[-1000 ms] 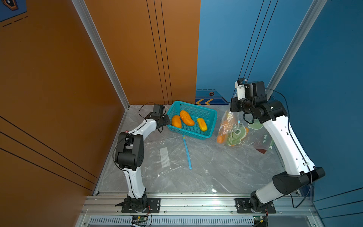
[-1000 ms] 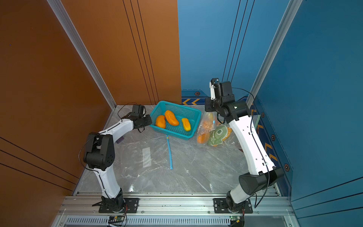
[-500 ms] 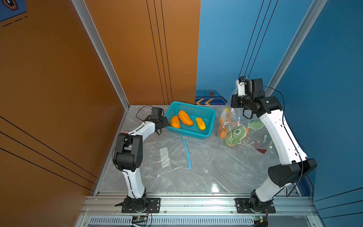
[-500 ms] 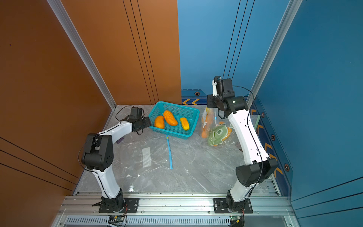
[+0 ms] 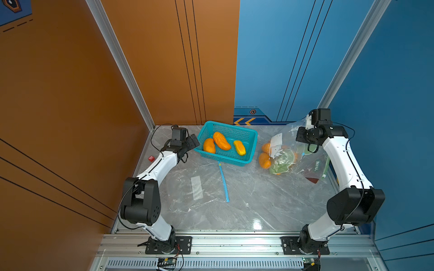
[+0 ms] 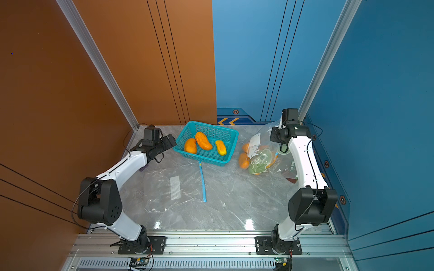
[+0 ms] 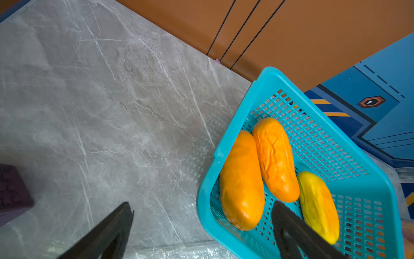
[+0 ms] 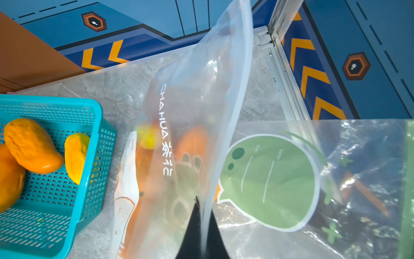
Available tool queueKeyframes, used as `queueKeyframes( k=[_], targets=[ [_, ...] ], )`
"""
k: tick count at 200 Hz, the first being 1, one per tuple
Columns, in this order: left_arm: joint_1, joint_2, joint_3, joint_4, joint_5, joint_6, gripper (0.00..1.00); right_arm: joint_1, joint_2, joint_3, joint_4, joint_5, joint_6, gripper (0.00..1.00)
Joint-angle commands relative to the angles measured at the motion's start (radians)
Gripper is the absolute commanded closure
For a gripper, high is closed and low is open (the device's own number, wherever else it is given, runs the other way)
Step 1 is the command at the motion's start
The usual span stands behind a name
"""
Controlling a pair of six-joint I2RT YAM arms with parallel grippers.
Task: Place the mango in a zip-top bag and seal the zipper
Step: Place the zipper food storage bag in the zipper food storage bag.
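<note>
Three orange-yellow mangoes (image 5: 209,146) (image 5: 221,141) (image 5: 239,147) lie in a teal basket (image 5: 225,159). My left gripper (image 5: 191,142) is open at the basket's left corner. In the left wrist view the left gripper (image 7: 202,207) straddles the rim, one finger (image 7: 289,226) over the basket beside the nearest mango (image 7: 242,179), the other over the table. My right gripper (image 8: 202,215) is shut on the top edge of a clear zip-top bag (image 8: 197,112), which stands up at the right (image 5: 288,140) with orange fruit (image 5: 265,160) inside.
A second clear bag (image 5: 197,187) with a blue zipper strip (image 5: 223,183) lies flat mid-table. Printed bags (image 5: 314,164), one with a green figure (image 8: 268,179), lie under the right arm. A small red block (image 5: 151,158) sits by the left wall. Walls stand close behind.
The left jaws have gone from nearly shut to wide open at the basket's corner. The right arm has swung to the right, carrying the bag's top edge with it.
</note>
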Motion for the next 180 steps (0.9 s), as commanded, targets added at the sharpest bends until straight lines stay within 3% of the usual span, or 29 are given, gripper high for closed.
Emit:
queueKeyframes(
  k=[1,25,43,68,106,148,169,180],
  targets=[
    [0.004,-0.050,-0.049,-0.001,0.004,-0.019,0.02,-0.055,-0.038,-0.025,0.012,-0.056,-0.042,0.90],
    [-0.001,-0.091,-0.088,-0.001,0.026,-0.034,0.02,-0.085,-0.032,-0.028,0.003,-0.077,-0.065,0.69],
    [-0.005,-0.126,-0.117,-0.001,0.051,-0.053,0.02,-0.084,-0.052,-0.022,-0.012,-0.068,-0.061,0.47],
    [-0.011,-0.194,-0.176,-0.001,0.065,-0.078,0.02,-0.075,-0.107,0.003,-0.041,-0.050,-0.028,0.36],
    [-0.012,-0.327,-0.274,-0.002,0.042,-0.108,0.02,0.037,-0.215,0.027,-0.112,-0.019,0.057,0.34],
    [-0.013,-0.441,-0.422,-0.005,0.059,-0.187,0.00,0.453,-0.330,-0.208,0.000,0.069,0.226,0.36],
    [-0.038,-0.450,-0.489,-0.005,0.133,-0.251,0.05,0.602,-0.341,-0.386,0.151,0.065,0.358,0.39],
    [-0.079,-0.447,-0.509,-0.015,0.147,-0.259,0.08,0.673,-0.327,-0.451,0.199,0.127,0.401,0.44]
  ],
)
